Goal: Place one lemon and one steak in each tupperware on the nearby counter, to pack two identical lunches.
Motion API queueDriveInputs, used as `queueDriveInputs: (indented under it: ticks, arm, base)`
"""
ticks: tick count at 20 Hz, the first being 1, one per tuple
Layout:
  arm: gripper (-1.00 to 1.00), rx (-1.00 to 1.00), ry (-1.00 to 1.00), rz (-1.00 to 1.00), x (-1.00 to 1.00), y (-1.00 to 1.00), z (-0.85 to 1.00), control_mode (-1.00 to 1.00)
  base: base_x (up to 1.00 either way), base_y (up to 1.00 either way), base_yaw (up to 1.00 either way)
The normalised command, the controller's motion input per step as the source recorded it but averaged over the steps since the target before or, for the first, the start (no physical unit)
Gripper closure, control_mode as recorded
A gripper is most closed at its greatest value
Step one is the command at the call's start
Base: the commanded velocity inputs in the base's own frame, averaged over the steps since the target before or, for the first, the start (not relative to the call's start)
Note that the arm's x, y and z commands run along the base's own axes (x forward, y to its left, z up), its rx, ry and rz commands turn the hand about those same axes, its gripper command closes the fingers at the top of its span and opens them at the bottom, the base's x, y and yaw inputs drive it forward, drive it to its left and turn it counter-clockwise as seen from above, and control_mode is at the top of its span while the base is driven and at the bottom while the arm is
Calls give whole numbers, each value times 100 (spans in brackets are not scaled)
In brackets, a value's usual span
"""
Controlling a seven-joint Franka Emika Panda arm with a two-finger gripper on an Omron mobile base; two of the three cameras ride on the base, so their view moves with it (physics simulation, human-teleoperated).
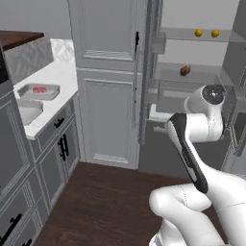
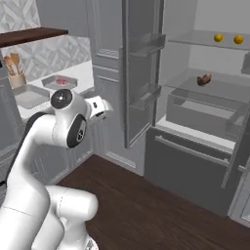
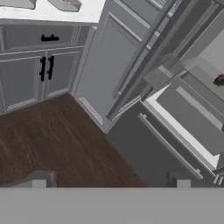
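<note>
Two pale-grey tupperware trays lie on the white counter (image 1: pixel 60 74) at the left. The farther tupperware (image 1: pixel 39 91) (image 2: pixel 60 82) holds one red steak; the nearer tupperware (image 1: pixel 28 112) (image 2: pixel 31 96) looks bare. In the open fridge, two lemons (image 1: pixel 198 32) (image 2: pixel 218 37) rest on the top shelf. A second steak (image 1: pixel 185 70) (image 2: pixel 203 79) (image 3: pixel 221 80) lies on the shelf below. My gripper (image 2: pixel 103 106) (image 3: pixel 110 183) hangs in mid-air between counter and fridge, open and holding nothing.
The fridge door (image 2: pixel 139 73) stands open toward me, with shelves and a drawer (image 2: pixel 205 114) inside. A tall grey cabinet (image 1: pixel 108 81) separates fridge and counter. A utensil pot (image 2: pixel 16 78) stands under the dark wooden shelf (image 2: pixel 31 35). Dark wood floor (image 1: pixel 110 202) lies below.
</note>
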Motion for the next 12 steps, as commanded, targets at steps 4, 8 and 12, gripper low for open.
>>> queueDriveInputs:
  ticks: [4, 8, 12]
  arm:
    - [-100, 0, 0, 0, 0, 0, 0, 100]
    - [-100, 0, 0, 0, 0, 0, 0, 100]
    - [-100, 0, 0, 0, 0, 0, 0, 100]
  base:
    - [62, -25, -25]
    - [65, -26, -35]
    - [73, -7, -40]
